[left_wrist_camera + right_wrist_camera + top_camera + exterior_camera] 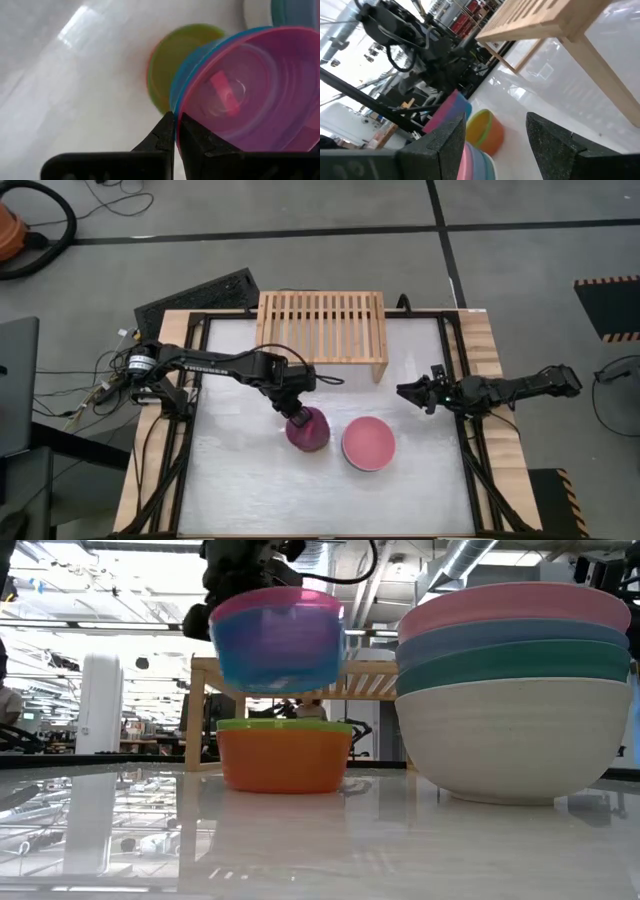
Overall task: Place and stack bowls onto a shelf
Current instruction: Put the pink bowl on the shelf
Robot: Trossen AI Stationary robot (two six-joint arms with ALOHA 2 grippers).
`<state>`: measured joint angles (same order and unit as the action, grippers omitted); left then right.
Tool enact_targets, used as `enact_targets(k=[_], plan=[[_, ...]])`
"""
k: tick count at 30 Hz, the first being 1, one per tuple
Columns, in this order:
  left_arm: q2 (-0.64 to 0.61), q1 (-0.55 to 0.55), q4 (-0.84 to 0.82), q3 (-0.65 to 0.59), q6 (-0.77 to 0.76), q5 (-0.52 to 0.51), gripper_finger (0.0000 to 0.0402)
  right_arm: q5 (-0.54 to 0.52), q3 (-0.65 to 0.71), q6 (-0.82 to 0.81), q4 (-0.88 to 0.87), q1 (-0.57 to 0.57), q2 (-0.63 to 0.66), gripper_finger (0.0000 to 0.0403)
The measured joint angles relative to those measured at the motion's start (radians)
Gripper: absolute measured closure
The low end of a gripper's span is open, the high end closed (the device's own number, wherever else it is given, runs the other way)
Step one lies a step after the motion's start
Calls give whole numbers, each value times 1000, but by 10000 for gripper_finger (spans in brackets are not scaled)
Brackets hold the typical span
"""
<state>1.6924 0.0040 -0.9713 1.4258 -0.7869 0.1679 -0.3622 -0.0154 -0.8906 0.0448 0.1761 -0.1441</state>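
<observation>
Left claw (175, 131) on magenta bowl (250, 90) rim

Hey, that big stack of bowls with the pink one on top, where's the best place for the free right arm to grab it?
Probably the rim. The large stack sits upright, mouth up, its pink top bowl exposed; the sides are too wide to span. The open right gripper could descend from above, one finger inside and one outside the rim's nearest edge, as the left gripper pinches the small bowls.

In the low view the lifted magenta and cyan bowls (279, 638) are motion-blurred and hide part of the shelf (370, 680); the large stack (514, 690) is just inside the frame's edge.
</observation>
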Motion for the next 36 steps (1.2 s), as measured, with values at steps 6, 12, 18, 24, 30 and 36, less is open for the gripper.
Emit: enact_targets(k=[6, 12, 18, 24, 30, 36], plan=[[-12, 18, -6, 1, 6, 5, 401, 3, 2, -3, 90, 0, -27, 168], [-8, 22, 111, 27, -9, 25, 401, 5, -42, -2, 59, -2, -113, 168], [-11, 24, -33, 26, -18, 3, 401, 27, -51, -22, 74, 0, -206, 168], [-18, 40, -28, 25, -2, 17, 401, 28, -83, -18, 148, -3, -290, 168], [-20, 60, -10, 26, 0, 46, 401, 69, -223, 106, 120, -3, -456, 168], [-21, 61, 41, 27, 8, 55, 401, 115, -372, 188, 34, -8, -684, 168]])
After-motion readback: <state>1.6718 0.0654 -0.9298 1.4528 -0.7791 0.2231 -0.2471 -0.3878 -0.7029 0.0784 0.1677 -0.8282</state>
